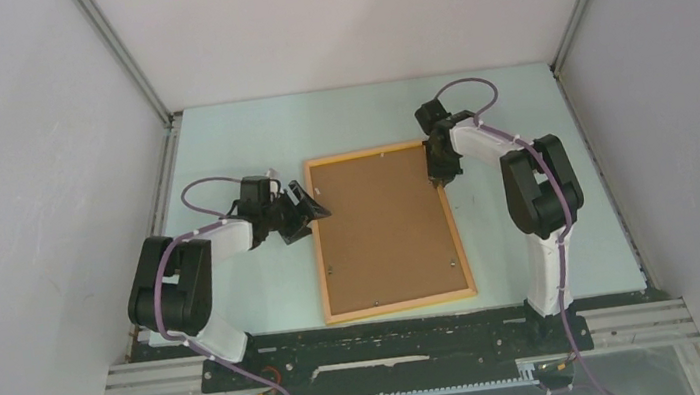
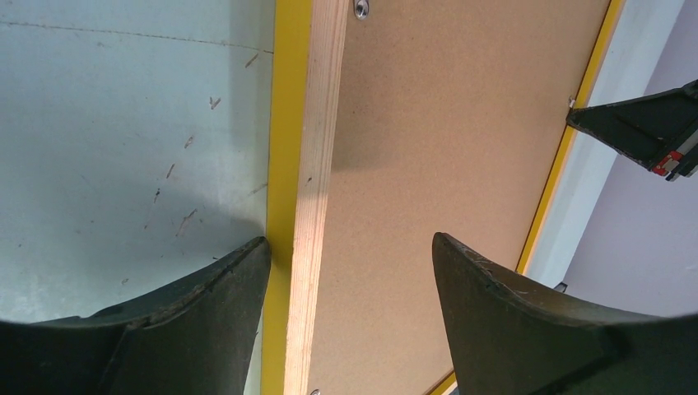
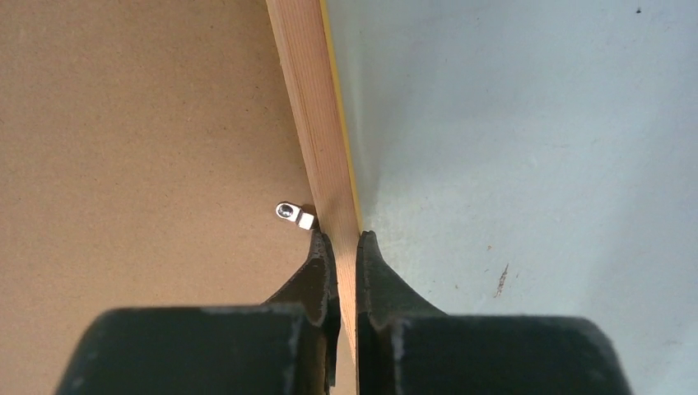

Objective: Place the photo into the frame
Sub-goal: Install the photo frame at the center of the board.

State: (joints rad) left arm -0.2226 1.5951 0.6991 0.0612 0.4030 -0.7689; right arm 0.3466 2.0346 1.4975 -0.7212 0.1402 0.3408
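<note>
The right hand pinches the right rim of the face-down frame, while the left hand gapes wide astride its left rim, holding nothing.

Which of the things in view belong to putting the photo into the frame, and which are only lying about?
For the job: frame, back up; brown backing board in it; metal tab at its rim; left gripper, open across the left rim; right gripper, shut on the right rim. No photo in view.
Not for the job: table; side walls.
</note>
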